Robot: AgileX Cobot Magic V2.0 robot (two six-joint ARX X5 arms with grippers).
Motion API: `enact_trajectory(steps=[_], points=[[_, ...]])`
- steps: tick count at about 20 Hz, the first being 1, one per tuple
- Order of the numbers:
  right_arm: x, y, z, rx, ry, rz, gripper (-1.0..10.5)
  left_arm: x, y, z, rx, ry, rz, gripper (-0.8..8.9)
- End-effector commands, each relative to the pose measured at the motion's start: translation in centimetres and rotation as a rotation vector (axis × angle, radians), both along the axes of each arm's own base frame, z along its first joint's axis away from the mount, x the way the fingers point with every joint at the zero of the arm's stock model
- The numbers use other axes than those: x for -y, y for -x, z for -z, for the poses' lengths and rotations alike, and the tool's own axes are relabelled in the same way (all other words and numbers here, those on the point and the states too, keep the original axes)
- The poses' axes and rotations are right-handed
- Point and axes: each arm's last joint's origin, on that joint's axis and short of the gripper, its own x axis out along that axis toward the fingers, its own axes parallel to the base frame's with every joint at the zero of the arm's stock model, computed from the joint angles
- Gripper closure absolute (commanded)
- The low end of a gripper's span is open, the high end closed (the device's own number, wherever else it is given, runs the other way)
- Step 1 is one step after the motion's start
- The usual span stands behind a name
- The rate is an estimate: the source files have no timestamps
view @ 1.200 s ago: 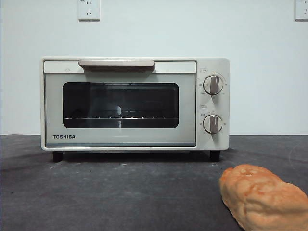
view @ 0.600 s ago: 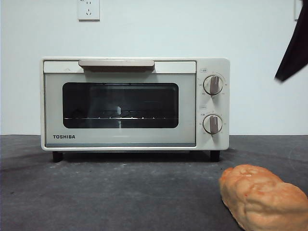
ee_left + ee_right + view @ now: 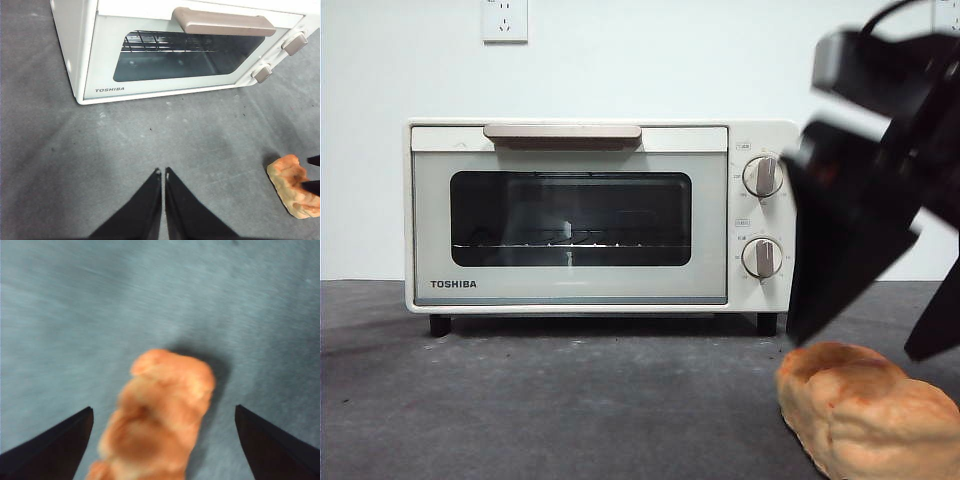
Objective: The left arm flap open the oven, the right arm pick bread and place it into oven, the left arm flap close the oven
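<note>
On the grey table (image 3: 570, 400), the oven (image 3: 570, 215) is standing door-closed, rack bare. The bread (image 3: 865, 410) is lying beside it, under the wide-spread right gripper (image 3: 875, 340). Left gripper (image 3: 163, 172) is hovering, jaws pressed together.

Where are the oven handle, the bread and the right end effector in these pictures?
Oven handle (image 3: 562, 133), front view, middle of the beige bar.
Bread (image 3: 160, 415), right wrist view, middle of the loaf's crust.
Right end effector (image 3: 162, 440), right wrist view, midway between its open jaws.

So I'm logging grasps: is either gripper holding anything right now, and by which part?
Nothing is held. The right gripper is open, jaws either side of the bread without touching. The left gripper is shut on nothing.
</note>
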Motion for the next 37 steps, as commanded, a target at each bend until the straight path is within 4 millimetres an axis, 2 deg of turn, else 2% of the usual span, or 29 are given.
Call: enact_trajectory(steps=[1,7,10,13,16,19,24,31,37], points=[[-1.0,-0.4,0.8,-0.009,0.003,-0.004,4.9,0.1,0.0,-0.7,0.028,-0.005,0.015,7.96],[-2.2,-0.9,2.5,-0.033,0.041,-0.021,4.9,0.3,0.0,-0.6,0.028,-0.005,0.032,7.96],[-2.3,-0.9,2.6,-0.024,0.056,-0.013,6.8,0.3,0.0,-0.7,0.028,-0.005,0.035,7.96],[-2.3,-0.9,2.6,-0.024,0.056,-0.022,7.5,0.3,0.0,-0.7,0.028,-0.004,0.035,7.96],[-2.3,-0.8,2.2,-0.027,0.029,-0.036,7.5,0.3,0.0,-0.7,0.030,-0.004,0.034,7.96],[-2.3,-0.8,0.6,0.032,-0.014,-0.057,7.5,0.6,-0.3,-1.0,0.065,0.014,0.048,7.96],[-2.1,-0.7,-4.1,0.138,-0.076,-0.099,7.5,2.0,-2.1,-2.2,0.156,0.117,0.083,7.95],[-1.5,-0.2,-10.0,0.275,-0.135,-0.145,7.5,5.7,-7.3,-2.7,0.206,0.105,0.103,7.96],[-1.0,0.2,-12.0,0.315,-0.151,-0.157,7.5,8.8,-12.4,-3.1,0.214,0.029,0.150,7.96]])
